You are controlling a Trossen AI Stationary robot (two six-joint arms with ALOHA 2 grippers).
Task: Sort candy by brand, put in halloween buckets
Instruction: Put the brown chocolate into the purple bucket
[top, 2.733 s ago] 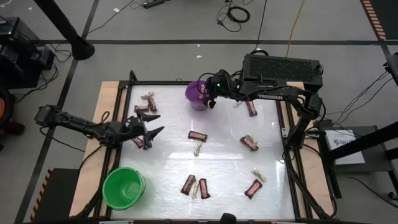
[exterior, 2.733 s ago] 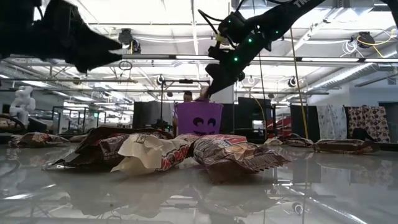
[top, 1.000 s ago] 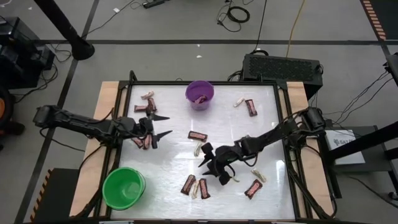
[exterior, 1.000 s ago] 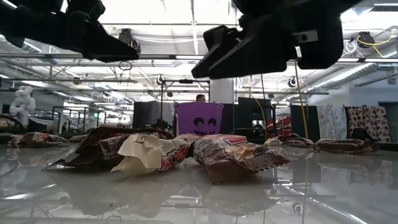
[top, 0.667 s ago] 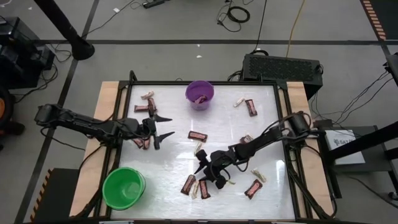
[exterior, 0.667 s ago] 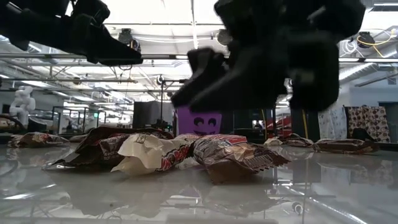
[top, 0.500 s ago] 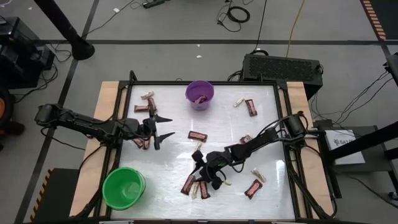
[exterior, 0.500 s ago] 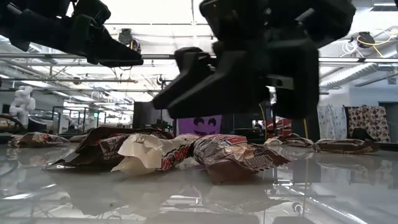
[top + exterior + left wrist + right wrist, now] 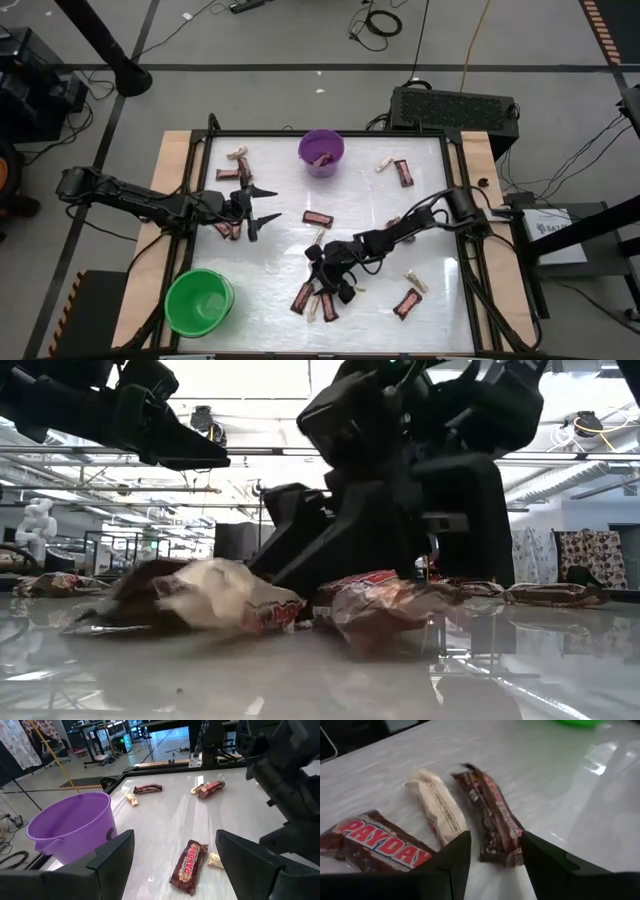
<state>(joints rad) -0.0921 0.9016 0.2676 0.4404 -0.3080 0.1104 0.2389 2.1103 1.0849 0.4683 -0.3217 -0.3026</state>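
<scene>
Overhead view: purple bucket (image 9: pixel 321 152) at the counter's (image 9: pixel 430 210) far edge holds one candy piece; green bucket (image 9: pixel 199 301) at near left. Left claw (image 9: pixel 262 203) wide, empty; right claw (image 9: pixel 322 271) parted over three candy bars (image 9: pixel 314 299).

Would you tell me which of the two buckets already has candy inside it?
The purple bucket at the table's far edge: a wrapped piece lies inside it, while the green bucket shows none.

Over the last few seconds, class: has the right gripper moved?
Yes. The right gripper has left the purple bucket and crossed the table to the three candies near the front edge, its fingers open around one.
</scene>
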